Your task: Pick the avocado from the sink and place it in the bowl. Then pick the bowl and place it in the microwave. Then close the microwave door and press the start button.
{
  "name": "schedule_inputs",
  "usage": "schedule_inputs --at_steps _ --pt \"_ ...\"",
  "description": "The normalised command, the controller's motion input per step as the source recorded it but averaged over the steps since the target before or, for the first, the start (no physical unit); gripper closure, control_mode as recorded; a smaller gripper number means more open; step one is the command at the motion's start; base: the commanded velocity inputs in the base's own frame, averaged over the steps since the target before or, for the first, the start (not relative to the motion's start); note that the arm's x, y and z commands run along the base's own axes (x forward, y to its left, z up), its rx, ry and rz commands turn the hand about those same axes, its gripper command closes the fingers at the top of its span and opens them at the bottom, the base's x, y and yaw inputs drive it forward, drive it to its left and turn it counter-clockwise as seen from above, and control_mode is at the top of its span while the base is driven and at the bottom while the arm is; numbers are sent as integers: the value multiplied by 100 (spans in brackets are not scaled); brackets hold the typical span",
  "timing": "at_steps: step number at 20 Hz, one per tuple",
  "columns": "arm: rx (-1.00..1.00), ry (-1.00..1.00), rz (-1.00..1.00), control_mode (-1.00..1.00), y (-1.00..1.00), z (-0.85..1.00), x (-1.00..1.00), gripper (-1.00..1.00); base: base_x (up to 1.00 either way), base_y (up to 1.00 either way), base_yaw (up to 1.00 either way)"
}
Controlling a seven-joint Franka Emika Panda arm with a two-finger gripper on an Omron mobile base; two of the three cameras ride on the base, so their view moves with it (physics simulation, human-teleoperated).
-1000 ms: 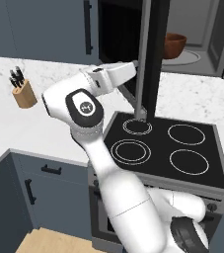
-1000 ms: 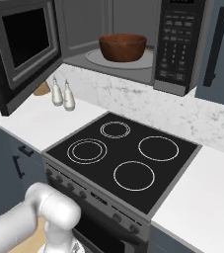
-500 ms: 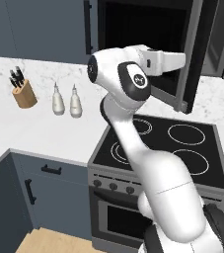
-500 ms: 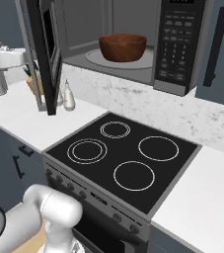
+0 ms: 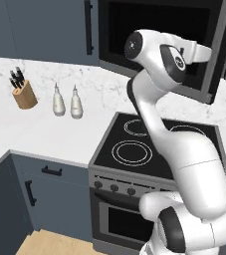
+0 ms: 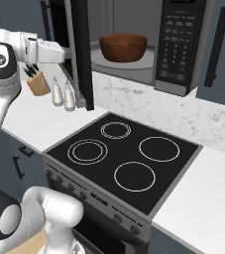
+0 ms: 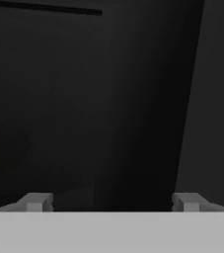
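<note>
Round reddish-brown wood-like bowl (image 6: 123, 47): on the turntable inside the wide dark grey microwave (image 6: 181, 44). Dark grey microwave door (image 6: 79, 49): partly swung, cavity front open. Pincer (image 7: 111, 201): jaws wide apart, empty, against the door's dark face.

both base views look forward and down over the stove (image 5: 157, 144) (image 6: 124, 158) from behind, left and right, sharing the microwave (image 6: 148, 44); the hand view faces its door (image 7: 98, 99) closely.

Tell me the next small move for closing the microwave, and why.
Probably keep pushing the microwave door toward shut: it stands partly open, the bowl already sits inside the microwave, and the gripper, jaws wide and holding nothing, is right against the door's dark face.
</note>
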Motion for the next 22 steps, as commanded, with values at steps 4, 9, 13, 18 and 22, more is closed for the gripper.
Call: schedule_inputs --at_steps 4,9,13,18,22 --pt "9 0 13 -100 -42 -2 71 -100 0 0 0" --pt "6 0 10 -100 -5 0 50 -100 0 0 0" --pt "3 0 12 -100 -21 -3 75 -100 0 0 0" --pt "3 -2 12 -100 -32 0 64 -100 0 0 0" --pt "3 -1 12 -100 -28 -2 72 -100 0 0 0"
